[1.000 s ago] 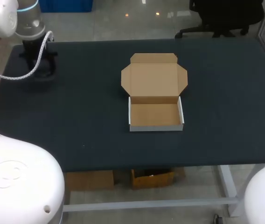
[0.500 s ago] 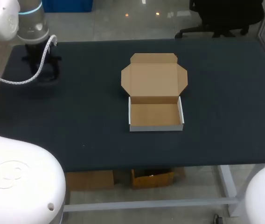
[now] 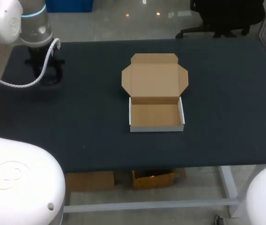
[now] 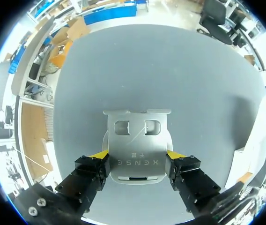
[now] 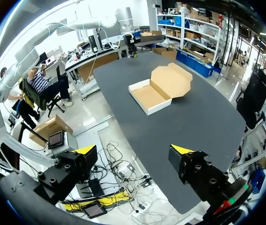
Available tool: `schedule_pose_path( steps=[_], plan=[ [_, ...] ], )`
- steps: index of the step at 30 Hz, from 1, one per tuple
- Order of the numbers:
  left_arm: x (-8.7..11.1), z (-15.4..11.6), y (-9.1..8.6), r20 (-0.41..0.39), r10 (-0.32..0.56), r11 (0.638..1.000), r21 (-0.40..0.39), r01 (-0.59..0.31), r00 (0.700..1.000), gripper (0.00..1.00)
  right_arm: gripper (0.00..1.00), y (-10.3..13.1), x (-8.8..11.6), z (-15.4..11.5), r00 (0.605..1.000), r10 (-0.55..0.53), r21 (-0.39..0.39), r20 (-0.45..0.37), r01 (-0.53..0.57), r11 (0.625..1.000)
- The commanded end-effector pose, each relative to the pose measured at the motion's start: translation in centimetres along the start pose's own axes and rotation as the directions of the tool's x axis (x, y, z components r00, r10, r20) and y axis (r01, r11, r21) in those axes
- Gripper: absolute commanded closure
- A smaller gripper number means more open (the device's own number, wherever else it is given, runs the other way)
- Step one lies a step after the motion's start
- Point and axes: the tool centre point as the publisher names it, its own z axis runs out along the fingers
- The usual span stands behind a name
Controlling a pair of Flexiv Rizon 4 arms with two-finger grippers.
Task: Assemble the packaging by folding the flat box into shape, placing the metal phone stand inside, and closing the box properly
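Evidently pinched: left gripper [image 4: 136, 155] holds metal phone stand [image 4: 135, 136], far left.
Edge-only hold may slip en route to open box [image 3: 156, 126]; right gripper [image 5: 134, 150] spread, idle.

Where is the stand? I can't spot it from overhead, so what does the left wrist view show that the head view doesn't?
Only the left wrist view: the metal phone stand, held from both sides by the yellow-tipped fingers of the left gripper. Only the head view: the open box, its lid folded back, at mid-table. Both: the dark table.
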Motion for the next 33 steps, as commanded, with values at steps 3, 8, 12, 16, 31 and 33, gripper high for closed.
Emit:
schedule_pose_path(
  steps=[3,8,12,16,31,33],
  plan=[
    [0.3,0.0,0.1,0.01,0.004,1.0,-0.003,-0.004,1.0,1.0,0.0,-0.7,0.4,0.5,0.974,-0.004,-0.017,0.225,0.008,1.0],
    [0.5,0.1,0.3,0.014,0.009,1.0,-0.009,-0.009,1.0,1.0,0.0,-0.8,-0.2,1.2,0.974,0.02,0.004,0.225,-0.021,1.0],
    [0.6,0.1,0.4,0.014,0.011,1.0,-0.011,-0.011,1.0,1.0,0.0,-0.8,-0.7,1.8,0.973,0.021,0.023,0.23,-0.027,0.999],
    [0.7,0.1,0.5,0.015,0.008,1.0,-0.012,-0.008,1.0,1.0,0.0,-0.7,-1.2,2.2,0.975,0.022,0.021,0.22,-0.027,0.999],
    [1.6,-0.1,1.0,0.003,0.004,1.0,-0.014,-0.004,1.0,1.0,0.0,-0.7,-1.6,2.6,0.979,0.038,0.0,0.202,-0.038,0.999],
    [1.9,-0.2,1.2,-0.004,0.011,1.0,-0.01,-0.011,1.0,1.0,0.0,-0.7,-1.6,2.6,0.979,0.038,0.0,0.202,-0.038,0.999]
  ],
)
